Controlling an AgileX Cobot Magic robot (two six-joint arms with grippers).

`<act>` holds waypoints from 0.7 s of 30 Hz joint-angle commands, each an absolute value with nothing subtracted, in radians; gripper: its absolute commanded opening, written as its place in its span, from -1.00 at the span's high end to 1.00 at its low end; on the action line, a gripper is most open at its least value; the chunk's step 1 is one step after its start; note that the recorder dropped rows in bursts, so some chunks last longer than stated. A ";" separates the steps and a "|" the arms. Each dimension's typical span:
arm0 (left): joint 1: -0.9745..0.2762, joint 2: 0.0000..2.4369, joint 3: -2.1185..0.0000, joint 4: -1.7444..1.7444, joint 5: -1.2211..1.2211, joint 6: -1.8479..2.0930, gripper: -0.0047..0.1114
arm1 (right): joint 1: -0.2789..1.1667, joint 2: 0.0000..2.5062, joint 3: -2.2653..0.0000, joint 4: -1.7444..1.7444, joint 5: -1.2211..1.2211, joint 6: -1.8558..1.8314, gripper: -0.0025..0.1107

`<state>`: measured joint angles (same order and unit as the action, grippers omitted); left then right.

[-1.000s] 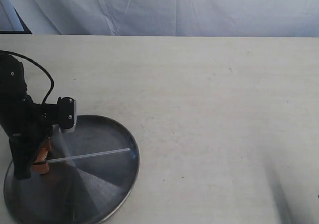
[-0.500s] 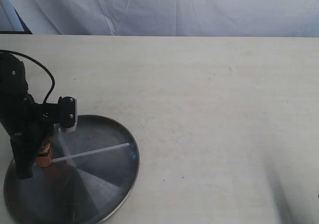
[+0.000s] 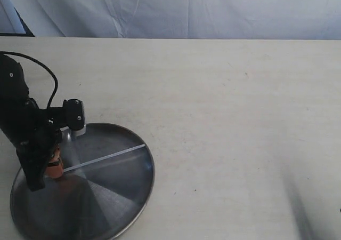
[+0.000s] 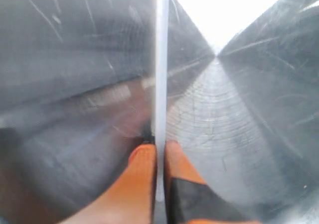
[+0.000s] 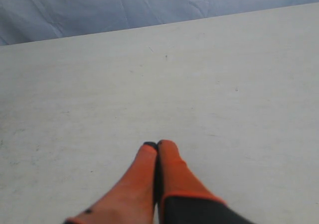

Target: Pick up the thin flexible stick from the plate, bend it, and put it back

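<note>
Pale tabletop (image 3: pixel 224 101), steel plate (image 3: pixel 109 200), left hand (image 4: pixel 160 149) pinching thin stick (image 3: pixel 104 157)

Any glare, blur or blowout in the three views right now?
Exterior view: wedge-shaped reflections on the plate, the stick readable, a dark smear lower right. Left wrist view: streaky plate glare, stick soft up close, a wedge at the top blown white. Right wrist view: even light, fingers slightly blurred.
</note>
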<state>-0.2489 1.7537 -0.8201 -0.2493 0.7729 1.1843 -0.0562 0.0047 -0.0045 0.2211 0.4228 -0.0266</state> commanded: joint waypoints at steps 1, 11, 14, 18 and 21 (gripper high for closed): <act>-0.254 1.715 -0.817 -0.264 0.782 1.177 0.92 | -0.059 0.000 0.000 0.222 0.409 -0.026 0.96; -0.254 1.686 -0.817 -0.280 0.784 1.181 0.92 | -0.059 0.000 0.000 0.222 0.407 -0.026 0.96; -0.254 1.686 -0.817 -0.285 0.793 1.181 0.92 | -0.059 0.000 0.000 0.222 0.407 -0.026 0.96; -0.254 1.686 -0.817 -0.296 0.808 1.181 0.92 | -0.059 0.000 0.000 0.137 0.383 -0.052 0.96; -0.254 1.686 -0.817 -0.310 0.808 1.188 0.92 | -0.059 0.000 0.000 0.088 0.343 -0.062 0.96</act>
